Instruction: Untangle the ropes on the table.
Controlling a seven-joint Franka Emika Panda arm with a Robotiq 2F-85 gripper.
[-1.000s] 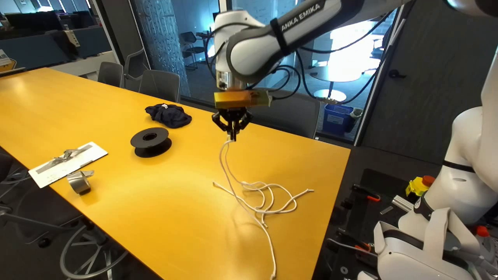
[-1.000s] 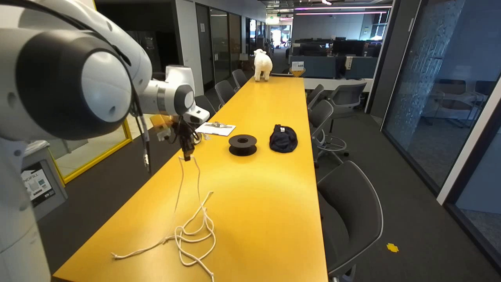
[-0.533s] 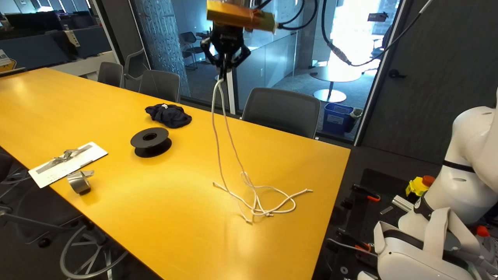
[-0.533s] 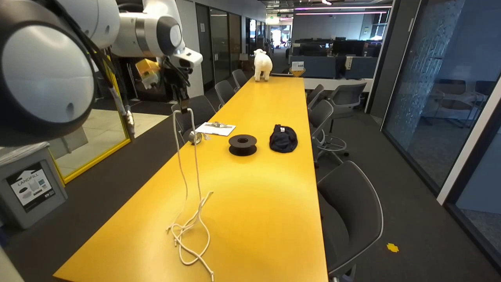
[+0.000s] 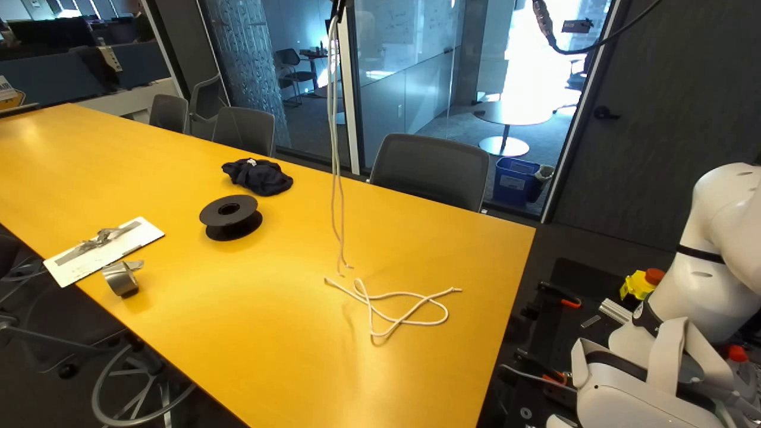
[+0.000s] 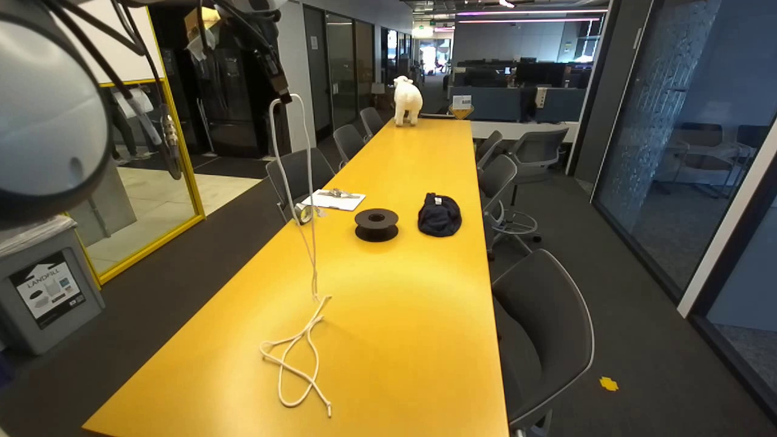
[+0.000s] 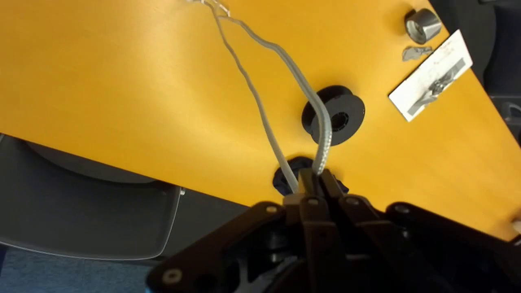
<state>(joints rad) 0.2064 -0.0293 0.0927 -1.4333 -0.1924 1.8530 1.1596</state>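
Observation:
My gripper (image 7: pixel 319 177) is shut on one white rope (image 7: pixel 301 79), pinched near its middle. In an exterior view the gripper (image 6: pixel 285 97) is high above the table (image 6: pixel 400 315). The held rope (image 6: pixel 309 158) hangs as two strands. In an exterior view only the fingertips (image 5: pixel 337 7) show at the top edge. There the held rope (image 5: pixel 333 119) has its lower ends just above the table (image 5: pixel 267 333), apart from the other rope. That second rope (image 5: pixel 416 323) lies on the table near its end in loose crossing loops. It also shows in an exterior view (image 6: pixel 290 368).
A black spool (image 5: pixel 229 217), a dark cloth cap (image 5: pixel 258 176), a tape roll (image 5: pixel 120 279) and a flat white strip (image 5: pixel 101 252) stand farther along the table. Grey chairs (image 6: pixel 546 328) line the table edge. A headset (image 5: pixel 642 380) is by the robot base.
My gripper has risen with the held rope. The rope's ends slid out of the pile and lifted, leaving the other rope on the table in fewer loops, shifted slightly.

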